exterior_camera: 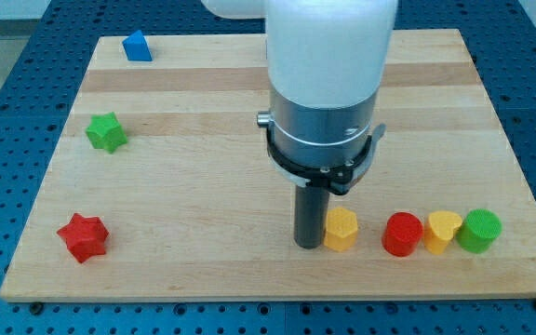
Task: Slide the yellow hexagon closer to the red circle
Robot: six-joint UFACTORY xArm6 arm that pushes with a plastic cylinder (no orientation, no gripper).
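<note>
The yellow hexagon [341, 229] stands near the board's bottom edge, right of centre. The red circle [402, 234] stands a short gap to its right. My tip [307, 244] rests on the board right at the hexagon's left side, touching it or nearly so. The arm's white and grey body rises above the tip and hides the board behind it.
A yellow heart-shaped block [442, 231] and a green circle [480, 230] stand in a row right of the red circle, touching. A red star [83, 236] lies bottom left, a green star [106, 132] at left, a blue block [137, 46] top left. The wooden board [203, 186] lies on a blue pegboard table.
</note>
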